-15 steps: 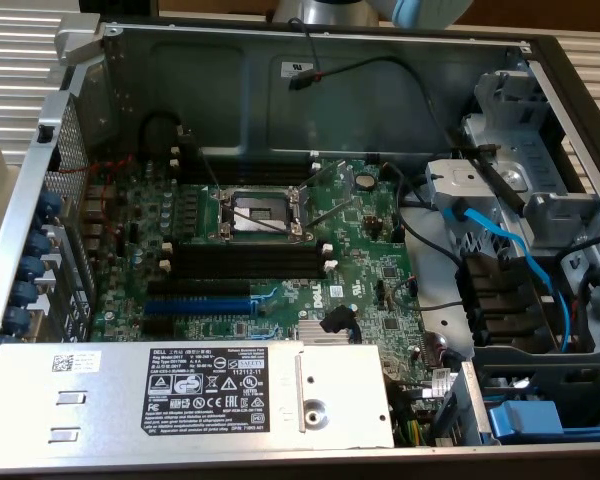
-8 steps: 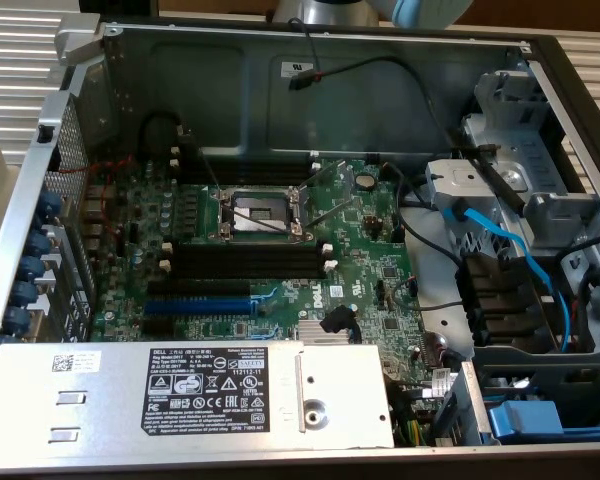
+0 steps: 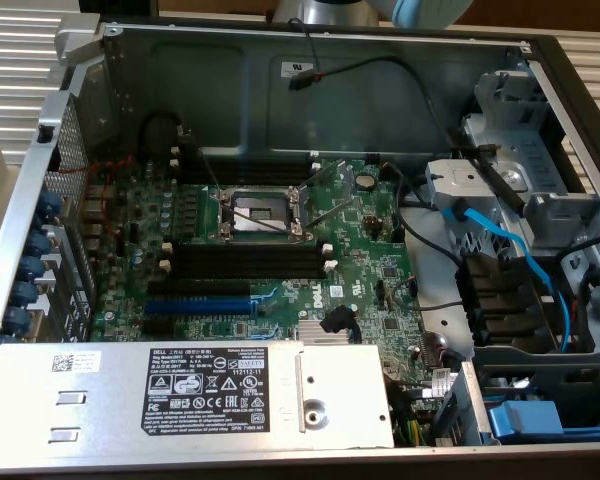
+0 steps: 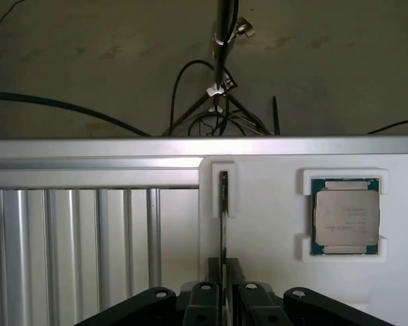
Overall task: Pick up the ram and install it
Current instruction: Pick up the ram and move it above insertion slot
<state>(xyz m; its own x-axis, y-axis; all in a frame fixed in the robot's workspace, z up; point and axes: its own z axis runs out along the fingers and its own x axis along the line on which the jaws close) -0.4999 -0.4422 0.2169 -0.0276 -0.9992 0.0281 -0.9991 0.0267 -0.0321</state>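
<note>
The gripper (image 4: 223, 266) stands at the near end of the ram (image 4: 223, 224), and its two black fingers (image 4: 211, 273) are drawn narrow, one on each flat face of the stick. As far as can be seen no gap remains, so I judge that they have hold of it. The ram stands on its thin edge in a white holder (image 4: 272, 238), and from the wrist view it appears as one thin dark line. Its long axis runs straight away from the fingers, and its far end sits in a small notch of the holder, so the stick is not lifted out yet. A processor (image 4: 345, 216), a square part with a dull metal lid and a green border, lies flat in a second pocket of the same holder, well apart from the ram. The holder is smooth, matt plastic. Beside it is a ribbed aluminium surface (image 4: 88, 244) with long parallel grooves. In the exterior view the open computer case (image 3: 540, 60) of grey sheet metal lies with its green motherboard (image 3: 365, 262) facing up. The black memory slots (image 3: 250, 262) with white end clips lie lengthwise beside the empty processor socket (image 3: 262, 212). No stick is seen in them. The blue expansion slot (image 3: 198, 303) lies near them, parallel.
</note>
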